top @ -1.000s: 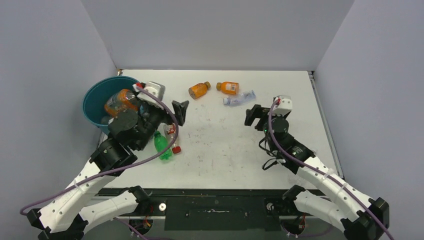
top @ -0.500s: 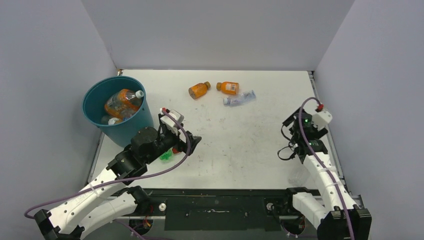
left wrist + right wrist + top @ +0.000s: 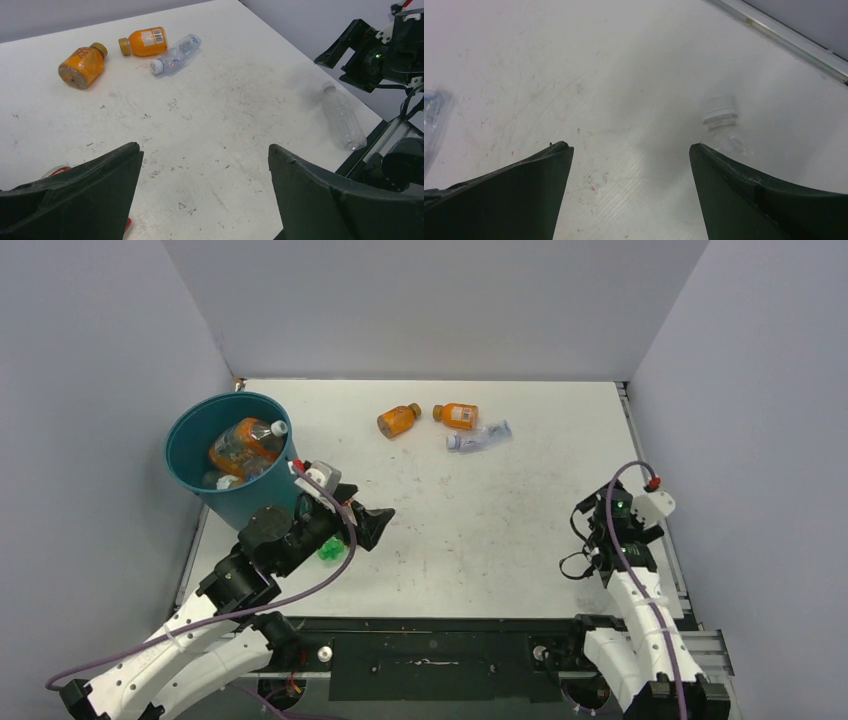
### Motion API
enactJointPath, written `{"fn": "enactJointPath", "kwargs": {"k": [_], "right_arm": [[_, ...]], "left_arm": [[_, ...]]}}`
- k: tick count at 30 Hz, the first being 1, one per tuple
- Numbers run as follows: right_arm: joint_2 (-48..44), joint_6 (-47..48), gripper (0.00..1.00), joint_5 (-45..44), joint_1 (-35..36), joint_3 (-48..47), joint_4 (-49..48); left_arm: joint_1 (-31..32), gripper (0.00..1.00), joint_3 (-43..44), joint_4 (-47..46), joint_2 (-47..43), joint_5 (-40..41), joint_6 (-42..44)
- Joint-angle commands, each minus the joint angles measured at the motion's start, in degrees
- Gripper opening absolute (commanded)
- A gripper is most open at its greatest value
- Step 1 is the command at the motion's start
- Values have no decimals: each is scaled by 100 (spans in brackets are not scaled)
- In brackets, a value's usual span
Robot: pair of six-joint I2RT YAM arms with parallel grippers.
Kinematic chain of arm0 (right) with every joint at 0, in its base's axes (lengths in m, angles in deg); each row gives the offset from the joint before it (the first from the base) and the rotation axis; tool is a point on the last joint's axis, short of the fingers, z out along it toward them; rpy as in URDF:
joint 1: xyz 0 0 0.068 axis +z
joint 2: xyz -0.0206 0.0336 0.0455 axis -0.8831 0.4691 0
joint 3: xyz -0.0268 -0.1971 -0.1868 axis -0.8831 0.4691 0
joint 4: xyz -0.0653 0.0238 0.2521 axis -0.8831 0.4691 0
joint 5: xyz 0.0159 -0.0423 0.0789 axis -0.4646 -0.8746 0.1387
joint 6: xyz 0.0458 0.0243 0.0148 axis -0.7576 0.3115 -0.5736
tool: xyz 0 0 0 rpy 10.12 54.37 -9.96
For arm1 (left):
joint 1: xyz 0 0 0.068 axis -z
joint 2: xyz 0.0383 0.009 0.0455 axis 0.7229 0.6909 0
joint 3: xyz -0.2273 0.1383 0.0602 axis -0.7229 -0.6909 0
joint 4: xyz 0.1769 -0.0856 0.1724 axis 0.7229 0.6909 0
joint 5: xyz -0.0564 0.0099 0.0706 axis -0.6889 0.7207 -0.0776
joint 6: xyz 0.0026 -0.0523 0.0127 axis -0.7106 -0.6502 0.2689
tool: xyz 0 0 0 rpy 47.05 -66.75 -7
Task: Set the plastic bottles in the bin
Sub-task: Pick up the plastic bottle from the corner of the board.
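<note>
Top external view: nearest the bases, the left hand (image 3: 376, 524) is hanging spread wide and empty, probably lining up its next pick. The green bottle (image 3: 328, 552) is lying half-hidden under its wrist. The right hand (image 3: 628, 145) is gaping too, gripping nothing. A clear bottle (image 3: 342, 117) is lying beneath it by the worktop's (image 3: 470, 530) right edge, nearly invisible from above. Farther back, the bin (image 3: 245, 502) is holding an orange bottle (image 3: 240, 445) — two more orange ones (image 3: 398, 420) and a blue-labelled bottle (image 3: 478, 436) are waiting at the far side.
</note>
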Motion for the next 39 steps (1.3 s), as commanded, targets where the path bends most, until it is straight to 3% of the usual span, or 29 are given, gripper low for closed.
{"fn": "enactJointPath", "kwargs": {"k": [1,3,6,14,18,22,27,31,36,39], "right_arm": [[967,473,90,-407,1148,-810,-300],[1554,477,90,-1396,2426,-1171,-158],[2393,377,90,-1829,3145,-1517,-373],[3857,420,90,-207,3207,-1637,-2722],[5008,350,90,365,2843,-2607,-2651],[5173,316,90,-100,2754,-3110,-2039],[4018,-66,90,192,1328,-2321,-1140],[2779,184,90,270,-21,-1826,-364],[2262,540,90,-338,-900,-2036,950],[2119,644,90,0,-1587,-2090,1450]], "left_arm": [[33,96,-107,-493,-116,230,66],[35,96,-101,-508,38,119,64],[68,96,-48,-460,322,-28,76],[98,96,-118,-560,632,-11,308],[88,96,-254,-748,584,88,461],[108,96,-330,-747,545,172,503],[99,96,-255,-624,496,529,338],[84,96,-136,-444,524,813,107],[46,96,-1,-378,490,570,-85],[5,96,-45,-482,373,347,-163]]}}
